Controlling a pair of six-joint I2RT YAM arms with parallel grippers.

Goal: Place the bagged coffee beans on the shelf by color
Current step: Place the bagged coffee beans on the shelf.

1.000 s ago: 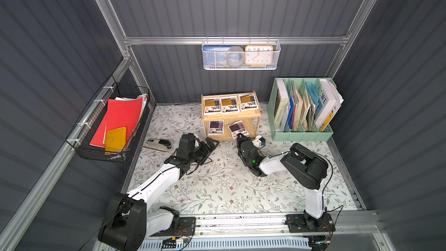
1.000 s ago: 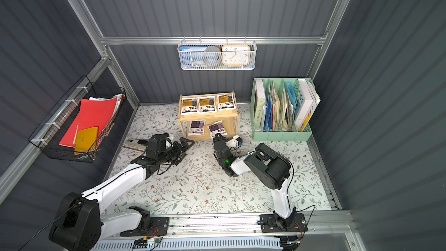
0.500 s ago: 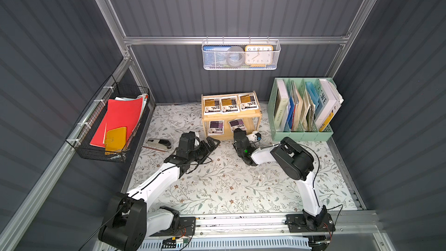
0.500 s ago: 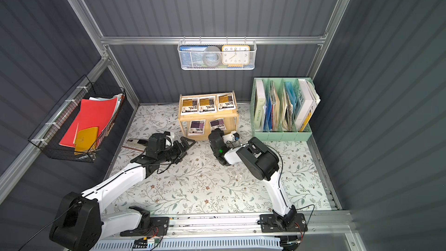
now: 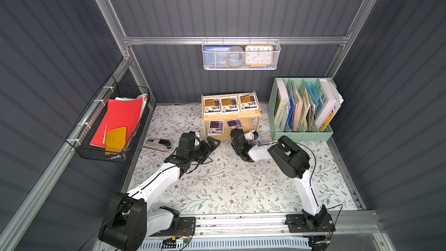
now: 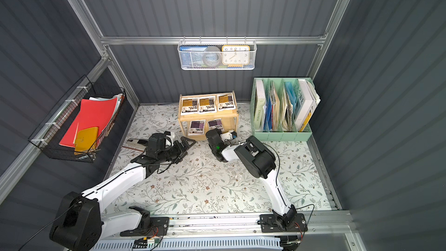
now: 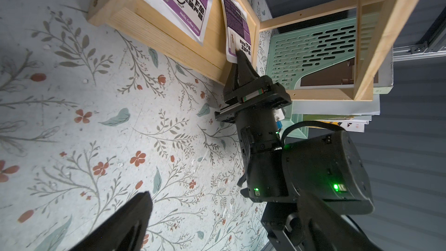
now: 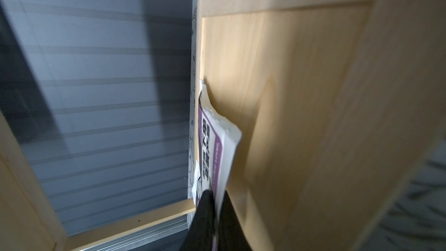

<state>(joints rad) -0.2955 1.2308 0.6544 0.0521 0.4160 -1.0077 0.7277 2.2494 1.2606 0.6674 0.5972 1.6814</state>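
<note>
We see the second purple pouch point(image 7: 237, 30) lying on the shelf's point(image 5: 251, 120) lower tier beside the other purple pouch point(image 5: 216, 127), its near edge pinched between the right tool's point(image 7: 240, 55) nearly closed fingers. Our left tool point(image 5: 213, 142) hovers spread wide and empty over the desk point(image 5: 229, 184), just beside the shelf.

Light natural-wood two-tier shelf point(image 5: 231, 118): top tray holds three white pouches with yellow-orange blocks and dark print point(image 5: 228, 104); lower tier holds two white pouches with purple blocks point(image 5: 216, 127), one of them point(image 7: 237, 35) pinched at its white edge by the black right pincer point(image 7: 239, 56). Desk point(image 5: 229, 184): pale surface printed with grey-green leaf sprigs and small rust-red flowers. Mint-green slotted plastic file organizer point(image 5: 301, 136). Black wire basket point(image 5: 101, 148) with red folder point(image 5: 120, 117) and mustard-yellow wallet point(image 5: 115, 138). White mesh basket point(image 5: 241, 66) with orange-framed white clock point(image 5: 258, 55).
</note>
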